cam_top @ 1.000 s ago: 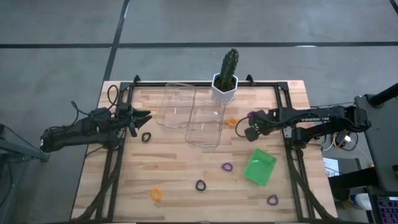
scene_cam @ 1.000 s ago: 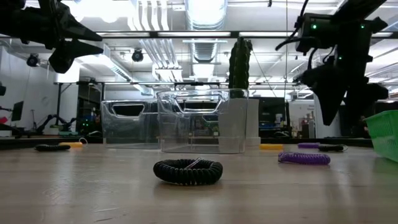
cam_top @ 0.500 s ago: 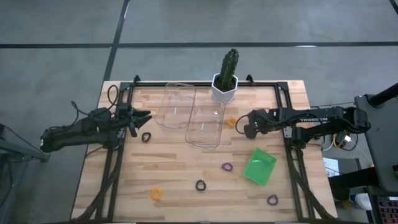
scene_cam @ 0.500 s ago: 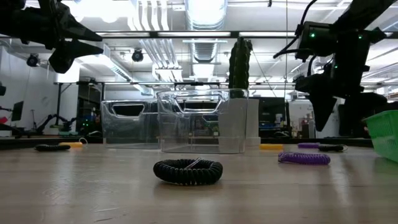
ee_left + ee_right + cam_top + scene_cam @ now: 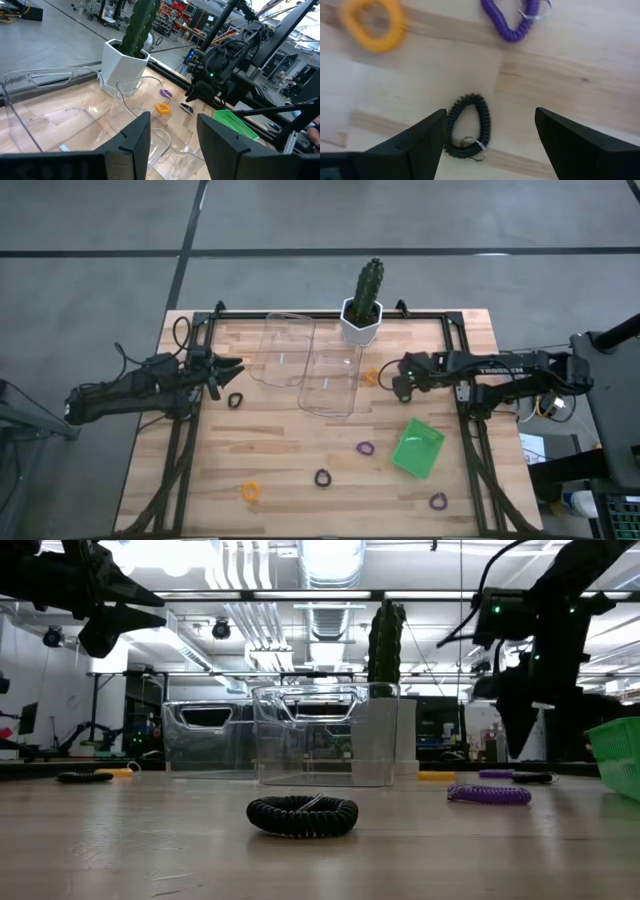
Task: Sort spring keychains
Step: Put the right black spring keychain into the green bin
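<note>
Sorting scene, near edge to far. On the pale wood-plank table (image 5: 300,450), coiled spring keychains were scattered: nearest, a purple keychain (image 5: 437,501), an orange keychain (image 5: 250,491) and a black keychain (image 5: 322,477); a little farther, a second purple keychain (image 5: 365,448) beside the ribbed green square tray (image 5: 418,447), which was seen tilted. At mid-depth on the left, another black keychain (image 5: 234,400) was seen just beside the left gripper (image 5: 233,367). The left arm was held raised and roughly level, reaching rightward, its gripper's fingers partly spread and nothing held. The right arm was extended leftward, its right gripper (image 5: 397,383) pointed down over a teardrop-shaped black coil (image 5: 468,126) with a metal ring, its fingers spread wide and touching nothing; an orange coil (image 5: 372,25) and a purple coil (image 5: 514,19) were seen just beyond. Farther still, two clear plastic trays (image 5: 330,380) were placed side by side, and farthest, a ridged cactus (image 5: 368,285) stood in a white faceted pot (image 5: 359,325).
</note>
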